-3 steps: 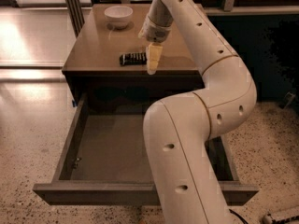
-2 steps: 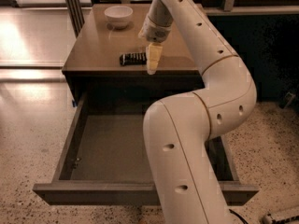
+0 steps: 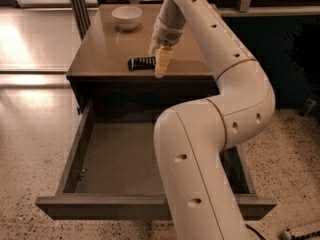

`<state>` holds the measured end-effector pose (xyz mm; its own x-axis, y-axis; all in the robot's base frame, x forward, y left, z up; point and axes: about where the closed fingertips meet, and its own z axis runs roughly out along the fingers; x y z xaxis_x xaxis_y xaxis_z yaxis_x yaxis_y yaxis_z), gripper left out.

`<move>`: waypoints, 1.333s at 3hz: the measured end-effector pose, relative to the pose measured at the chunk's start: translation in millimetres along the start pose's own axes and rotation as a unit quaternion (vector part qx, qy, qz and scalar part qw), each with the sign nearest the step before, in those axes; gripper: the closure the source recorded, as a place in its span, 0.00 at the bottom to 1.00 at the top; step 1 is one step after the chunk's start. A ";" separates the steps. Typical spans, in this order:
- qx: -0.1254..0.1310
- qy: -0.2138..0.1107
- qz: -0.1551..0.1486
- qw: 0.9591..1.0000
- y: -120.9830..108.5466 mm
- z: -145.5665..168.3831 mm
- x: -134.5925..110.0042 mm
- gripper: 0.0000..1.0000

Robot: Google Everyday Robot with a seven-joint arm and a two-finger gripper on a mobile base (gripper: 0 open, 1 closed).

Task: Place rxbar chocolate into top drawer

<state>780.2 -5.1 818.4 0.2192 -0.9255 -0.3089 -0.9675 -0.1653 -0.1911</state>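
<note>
The chocolate bar (image 3: 141, 63) lies flat on the counter (image 3: 100, 54), near the front edge and about in the middle. It is in the same spot as a second ago, but the hand has come down slightly since then. The bar is black with small white marks on it. The hand (image 3: 161, 69) is right at the bar's right end, pointing down at the counter, almost where it was before. The hand is about half open, but I cannot tell if it is closing, and I cannot tell if it is touching the bar or only very close beside it. It is not holding the bar up. Below the counter, the drawer (image 3: 120, 159) is pulled all the way out, and its flat bottom shows. The big white arm (image 3: 200, 149) bends in front of the drawer's right side and hides that part. A white bowl (image 3: 126, 17) sits at the back of the counter, well apart from the bar. The shiny floor (image 3: 30, 134) is on the left.
</note>
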 end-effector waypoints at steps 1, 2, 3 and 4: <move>0.000 0.000 0.000 1.000 0.0 0.0 0.0 0.73; 0.000 0.000 0.000 1.000 0.0 0.0 0.0 0.96; 0.003 -0.001 0.001 1.000 1.1 -0.6 -1.1 1.00; 0.003 -0.001 0.001 1.000 4.6 -1.3 -1.6 1.00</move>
<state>775.3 -4.8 819.2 0.2182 -0.9252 -0.3106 -0.9670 -0.1621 -0.1964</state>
